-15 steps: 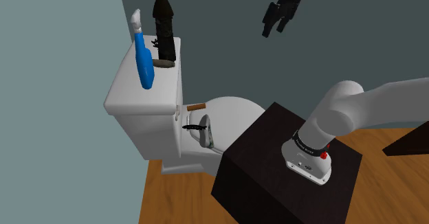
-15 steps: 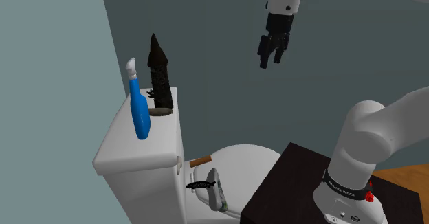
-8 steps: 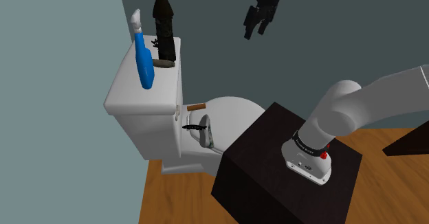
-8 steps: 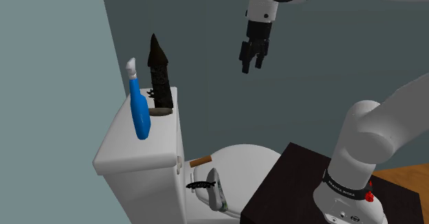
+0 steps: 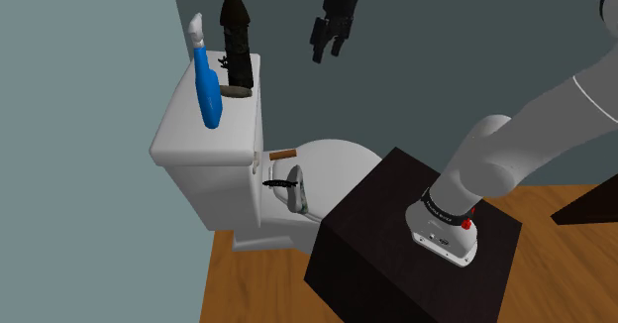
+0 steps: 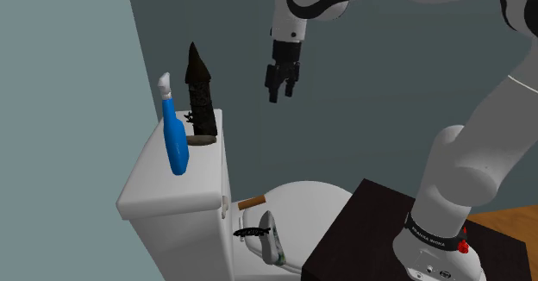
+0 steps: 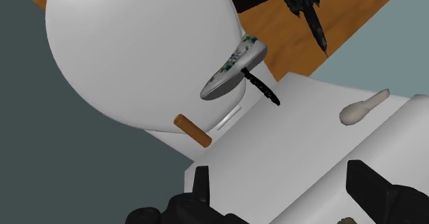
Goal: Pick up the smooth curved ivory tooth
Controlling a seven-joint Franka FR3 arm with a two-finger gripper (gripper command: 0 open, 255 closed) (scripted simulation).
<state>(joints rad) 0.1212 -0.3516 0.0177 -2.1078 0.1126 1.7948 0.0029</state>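
Observation:
In the wrist view the pale flush handle sits on the white porcelain of the tank's front, well beyond my fingertips (image 7: 368, 181). On the toilet tank lid (image 5: 188, 133) a grey-brown oblong (image 5: 236, 91) (image 6: 204, 140) lies at the foot of a tall black cone (image 5: 236, 34). I cannot tell whether that oblong is the tooth. My black gripper (image 5: 327, 46) (image 6: 278, 88) (image 7: 285, 188) hangs open and holds nothing. It is high in the air, to the right of the cone in both exterior views.
A blue spray bottle (image 5: 207, 88) stands on the lid near its front. A brown stick (image 5: 282, 155) (image 7: 192, 130), a black comb-like piece (image 5: 282, 184) and a patterned grey object (image 7: 234, 68) lie around the toilet seat. The dark stand (image 5: 396, 232) is beside the bowl.
The gripper has travelled steadily left and slightly down toward the tank, staying open. Nothing on the toilet has moved.

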